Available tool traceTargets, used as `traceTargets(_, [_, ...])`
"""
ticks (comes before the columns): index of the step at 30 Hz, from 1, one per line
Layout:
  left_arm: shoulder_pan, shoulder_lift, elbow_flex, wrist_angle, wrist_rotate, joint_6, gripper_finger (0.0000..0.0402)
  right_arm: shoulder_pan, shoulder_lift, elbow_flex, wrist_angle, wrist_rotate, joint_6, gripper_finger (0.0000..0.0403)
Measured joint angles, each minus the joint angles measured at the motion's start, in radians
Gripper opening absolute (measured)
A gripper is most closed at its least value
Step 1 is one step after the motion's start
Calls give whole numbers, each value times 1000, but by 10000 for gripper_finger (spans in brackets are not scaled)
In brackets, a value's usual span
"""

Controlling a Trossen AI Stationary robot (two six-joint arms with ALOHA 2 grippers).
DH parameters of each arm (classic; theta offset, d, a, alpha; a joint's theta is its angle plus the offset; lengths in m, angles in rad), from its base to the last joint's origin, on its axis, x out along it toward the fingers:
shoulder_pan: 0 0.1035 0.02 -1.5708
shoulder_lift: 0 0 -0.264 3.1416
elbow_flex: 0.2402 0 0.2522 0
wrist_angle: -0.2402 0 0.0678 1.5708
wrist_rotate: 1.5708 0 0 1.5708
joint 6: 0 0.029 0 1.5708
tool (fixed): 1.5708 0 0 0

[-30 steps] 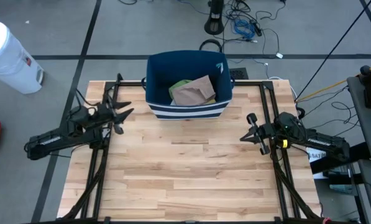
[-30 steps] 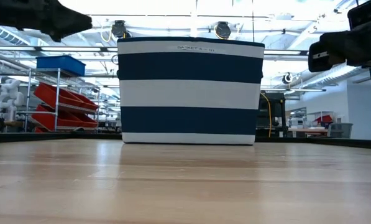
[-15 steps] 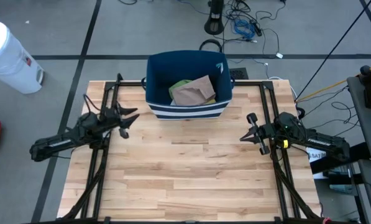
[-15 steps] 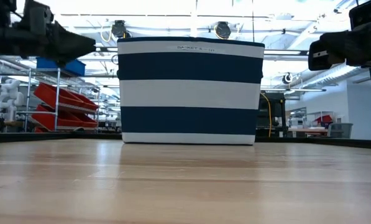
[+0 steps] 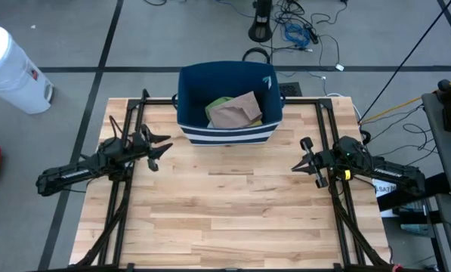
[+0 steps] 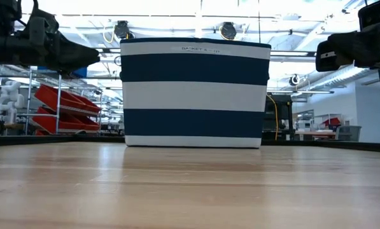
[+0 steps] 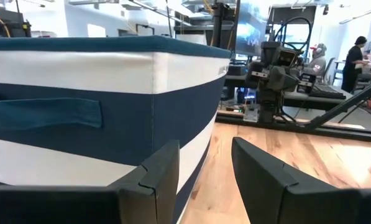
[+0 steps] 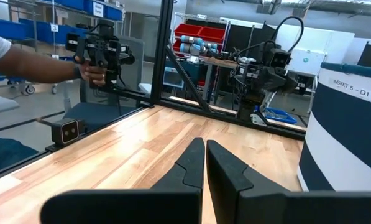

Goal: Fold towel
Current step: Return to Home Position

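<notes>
A tan towel [image 5: 236, 111] lies bunched inside the blue-and-white striped basket [image 5: 227, 102], resting on a green cloth [image 5: 219, 103]. The basket stands at the table's far middle. My left gripper [image 5: 162, 146] hovers open and level at the table's left, beside the basket's left wall [image 7: 79, 112], with nothing between its fingers. My right gripper [image 5: 305, 162] hovers shut at the table's right, away from the basket, holding nothing. In the low view the towel is hidden behind the basket's wall [image 6: 195, 95].
Bare wooden tabletop [image 5: 225, 204] spreads in front of the basket, between the arms. Black frame rails [image 5: 119, 204] run along both sides of the table. Beyond the table a person's hand [image 8: 92, 71] holds a black device. A white bin [image 5: 10, 68] stands on the floor.
My left gripper has come down from higher up and shifted a little toward the table's near edge and the basket, staying open. My right gripper has kept still.
</notes>
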Motion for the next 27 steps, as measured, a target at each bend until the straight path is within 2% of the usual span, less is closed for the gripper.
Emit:
traceTargets(21, [0,0,0,0,3,-5,153,0,0,0,0,-6,-21,6])
traceTargets(27, [0,0,0,-1,4,-3,153,0,0,0,1,51,-20,6])
